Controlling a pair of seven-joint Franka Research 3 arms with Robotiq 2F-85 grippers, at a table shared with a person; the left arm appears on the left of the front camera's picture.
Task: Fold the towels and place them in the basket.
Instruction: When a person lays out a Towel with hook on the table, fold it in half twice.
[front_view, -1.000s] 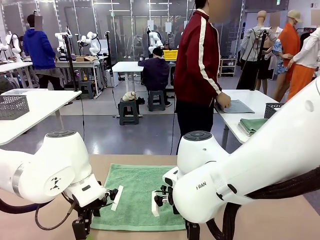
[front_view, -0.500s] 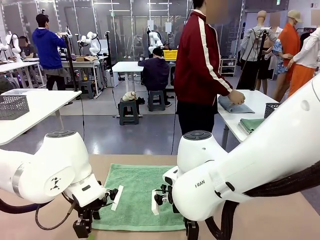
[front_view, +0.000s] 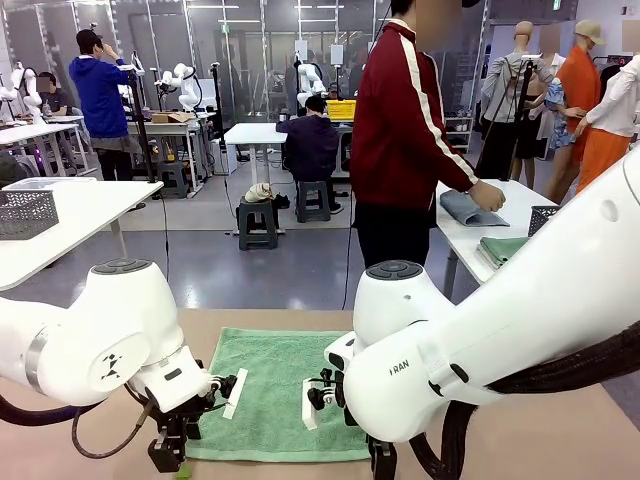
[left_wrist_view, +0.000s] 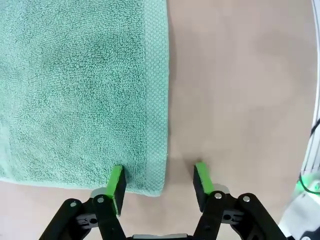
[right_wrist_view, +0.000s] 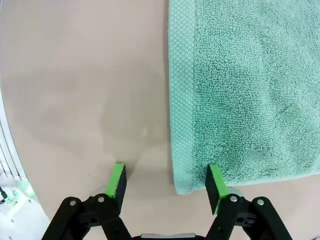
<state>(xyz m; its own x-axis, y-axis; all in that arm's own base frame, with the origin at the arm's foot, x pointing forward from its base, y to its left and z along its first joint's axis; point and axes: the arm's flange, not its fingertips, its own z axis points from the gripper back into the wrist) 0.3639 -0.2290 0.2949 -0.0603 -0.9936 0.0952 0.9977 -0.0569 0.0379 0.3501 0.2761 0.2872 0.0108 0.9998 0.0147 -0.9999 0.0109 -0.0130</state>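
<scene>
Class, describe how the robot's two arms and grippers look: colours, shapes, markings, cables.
The left arm and right arm are glossy white, rounded shells with grey joint caps. The right bears dark lettering; a black cable loops below the left. The left gripper and right gripper are black, each ending in two bright green pads.

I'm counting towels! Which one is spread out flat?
The sea-green towel on the robot's own table, open flat. The other green towel sits folded on the far table, and the grey-blue towel there is bunched under the person's hand.
</scene>
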